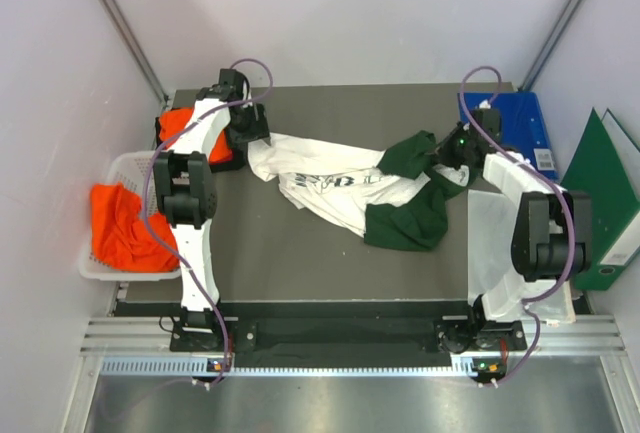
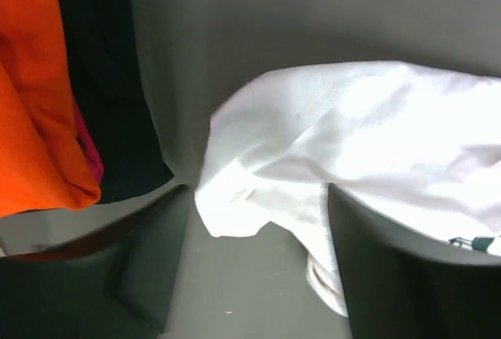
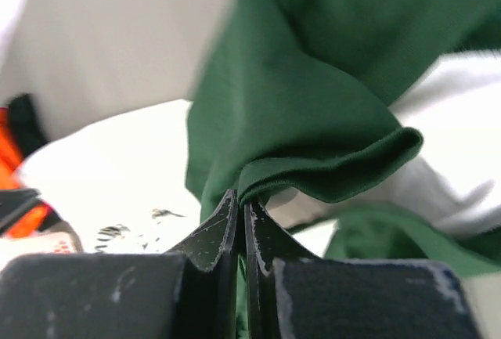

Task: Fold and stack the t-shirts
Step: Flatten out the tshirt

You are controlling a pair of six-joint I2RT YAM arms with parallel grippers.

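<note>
while right gripper (image 3: 241, 202) clamps green sleeve (image 3: 297, 112) of white t-shirt (image 1: 330, 188) | left gripper (image 2: 258, 265) jaws apart at its opposite end

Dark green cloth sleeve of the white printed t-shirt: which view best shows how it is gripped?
Right wrist: the dark green sleeve fills the frame, its folded edge pinched in the shut right gripper. Top external shows it small, beside the arm's wrist. Left wrist shows the shirt's white cloth, not the grip.
</note>
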